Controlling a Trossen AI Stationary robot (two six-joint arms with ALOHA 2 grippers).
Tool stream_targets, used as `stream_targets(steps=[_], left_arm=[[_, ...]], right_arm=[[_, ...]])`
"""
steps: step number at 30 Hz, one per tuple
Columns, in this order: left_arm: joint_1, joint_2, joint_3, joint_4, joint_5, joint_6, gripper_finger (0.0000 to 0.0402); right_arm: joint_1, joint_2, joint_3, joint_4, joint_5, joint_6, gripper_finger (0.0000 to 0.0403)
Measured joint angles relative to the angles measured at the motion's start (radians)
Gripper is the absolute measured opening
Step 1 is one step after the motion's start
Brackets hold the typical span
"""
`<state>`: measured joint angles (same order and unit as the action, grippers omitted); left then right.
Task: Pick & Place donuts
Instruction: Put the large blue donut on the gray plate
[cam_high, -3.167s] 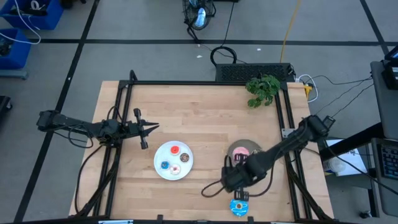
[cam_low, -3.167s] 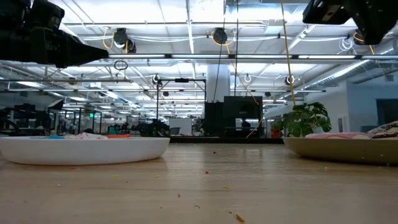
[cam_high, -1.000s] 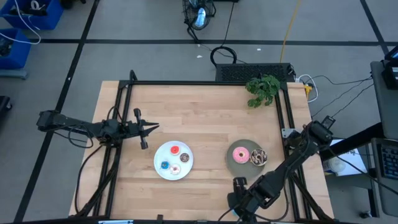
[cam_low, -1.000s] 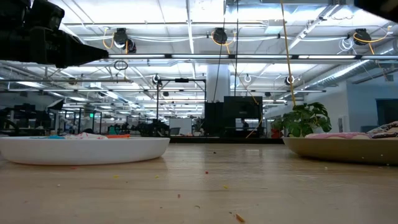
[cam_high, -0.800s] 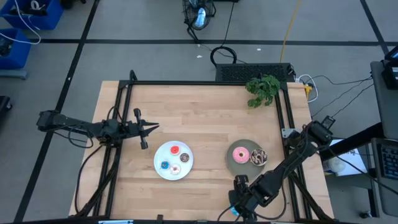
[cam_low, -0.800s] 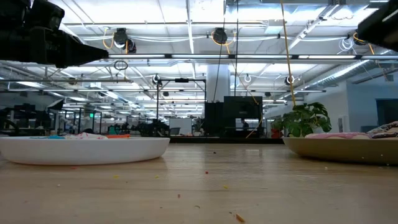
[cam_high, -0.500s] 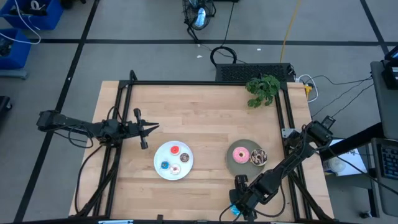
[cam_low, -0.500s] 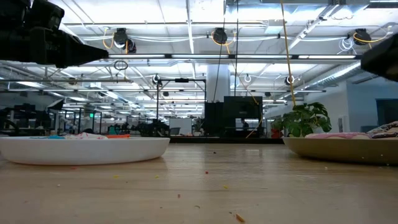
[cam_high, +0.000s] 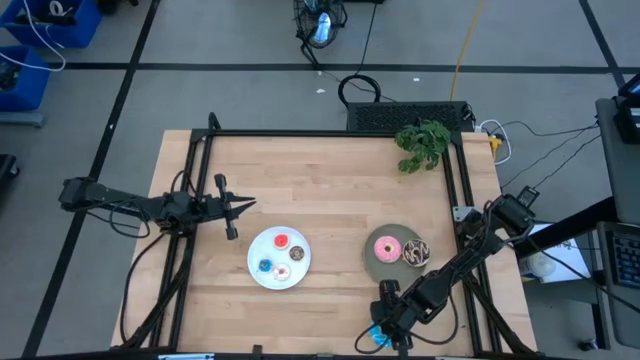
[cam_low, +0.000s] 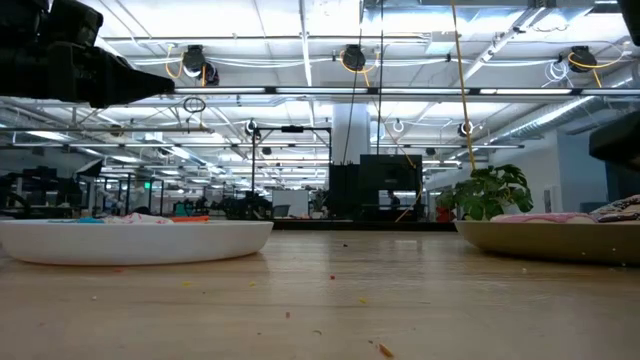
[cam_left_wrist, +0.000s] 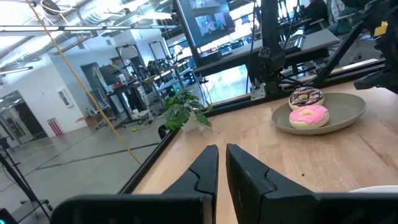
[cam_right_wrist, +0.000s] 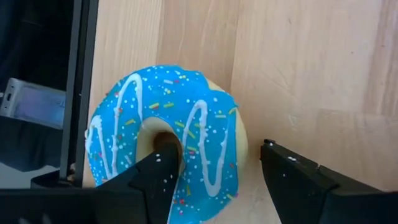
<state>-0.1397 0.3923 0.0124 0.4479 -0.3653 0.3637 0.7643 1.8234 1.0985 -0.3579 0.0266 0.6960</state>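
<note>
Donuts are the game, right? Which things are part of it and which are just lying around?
Part of the job:
blue donut
pink donut
chocolate donut
small donuts
right claw

Just lying around:
plant
cable coil

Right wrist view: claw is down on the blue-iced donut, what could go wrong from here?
1. The large blue-iced ring donut with white drizzle lies at the wooden table's front edge; a nudge could tip it off.
2. One finger of the open right claw sits in the donut's hole, so closing pinches one side only; it may swing or slip.
</note>
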Motion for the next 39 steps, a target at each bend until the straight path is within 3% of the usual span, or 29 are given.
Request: stream_targets(steps=[4, 7, 16, 24, 31, 35, 39], left_arm=[[0.000, 0.000, 0.000, 0.000, 0.000, 0.000, 0.0037], [0.000, 0.000, 0.000, 0.000, 0.000, 0.000, 0.0037], [0.000, 0.000, 0.000, -0.001, -0.001, 0.000, 0.0037], [0.000, 0.000, 0.000, -0.001, -0.002, -0.001, 0.0037], [0.000, 0.000, 0.000, -0.003, -0.002, -0.001, 0.0037], [0.000, 0.000, 0.000, -0.003, -0.002, -0.001, 0.0037], [0.000, 0.000, 0.000, -0.003, -0.002, -0.001, 0.0037]], right_arm=[[-0.005, 0.007, 0.001, -0.005, -0.006, -0.001, 0.0208], [-0.016, 0.008, 0.001, -0.006, -0.017, 0.003, 0.0183], [-0.104, -0.081, 0.034, -0.059, -0.051, -0.024, 0.0017], [-0.193, -0.239, 0.163, -0.397, -0.027, -0.051, 0.0015], [-0.264, -0.333, 0.179, -0.655, -0.080, 0.003, 0.0009], [-0.288, -0.331, 0.123, -0.650, -0.088, 0.008, 0.0007], [-0.299, -0.321, 0.021, -0.561, -0.179, -0.010, 0.0007]])
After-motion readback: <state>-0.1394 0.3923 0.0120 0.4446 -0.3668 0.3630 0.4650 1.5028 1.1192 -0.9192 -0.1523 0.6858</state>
